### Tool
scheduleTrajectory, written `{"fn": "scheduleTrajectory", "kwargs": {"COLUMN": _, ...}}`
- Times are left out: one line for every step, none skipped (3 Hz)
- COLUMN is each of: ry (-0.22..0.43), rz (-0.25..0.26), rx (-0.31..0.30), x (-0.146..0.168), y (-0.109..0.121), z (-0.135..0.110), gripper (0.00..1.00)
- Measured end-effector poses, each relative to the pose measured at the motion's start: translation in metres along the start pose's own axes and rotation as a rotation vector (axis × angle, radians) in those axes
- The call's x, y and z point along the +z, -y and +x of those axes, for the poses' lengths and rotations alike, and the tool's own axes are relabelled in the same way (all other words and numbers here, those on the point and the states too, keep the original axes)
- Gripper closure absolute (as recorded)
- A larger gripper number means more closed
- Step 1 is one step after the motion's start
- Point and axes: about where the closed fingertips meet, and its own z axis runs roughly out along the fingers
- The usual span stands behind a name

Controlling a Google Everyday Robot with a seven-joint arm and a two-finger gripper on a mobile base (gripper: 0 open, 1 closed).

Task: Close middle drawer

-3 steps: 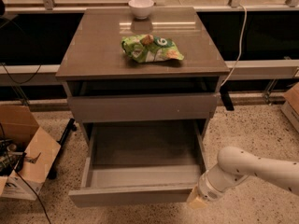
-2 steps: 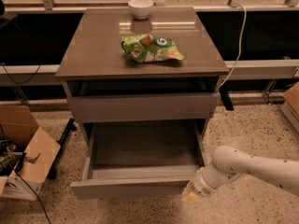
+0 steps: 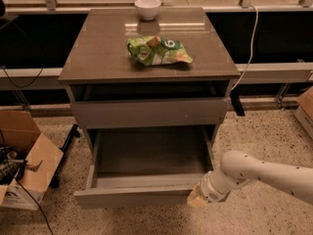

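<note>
The middle drawer [image 3: 134,196] is pulled far out of the grey-brown cabinet [image 3: 98,67], and its plain grey box interior [image 3: 149,153] shows nothing inside. My gripper [image 3: 197,199] is at the end of the white arm [image 3: 264,173], low on the right. It is at the right end of the drawer's flat front, touching it or very close to it. The drawer above [image 3: 149,112] stands slightly out, with a dark gap over its front.
A green snack bag [image 3: 157,51] and a white bowl [image 3: 147,8] sit on the cabinet top. An open cardboard box [image 3: 27,153] stands on the floor at the left. A black cable and a stand leg [image 3: 66,143] lie near the cabinet's left side. A white cable [image 3: 250,43] hangs at the right.
My gripper has moved left and slightly toward the cabinet, still at the right end of the drawer front. The drawer front has shifted a little toward the cabinet.
</note>
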Motion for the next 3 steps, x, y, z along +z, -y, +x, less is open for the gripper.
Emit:
{"fn": "scheduleTrajectory", "kwargs": {"ry": 0.056, "rz": 0.038, "rx": -0.056, "x": 0.009, "y": 0.018, "z": -0.028, "gripper": 1.00}}
{"fn": "scheduleTrajectory", "kwargs": {"ry": 0.098, "rz": 0.046, "rx": -0.098, "x": 0.016, "y": 0.038, "z": -0.047, "gripper": 1.00}}
{"fn": "scheduleTrajectory", "kwargs": {"ry": 0.171, "rz": 0.032, "rx": -0.180, "x": 0.038, "y": 0.064, "z": -0.082, "gripper": 1.00}}
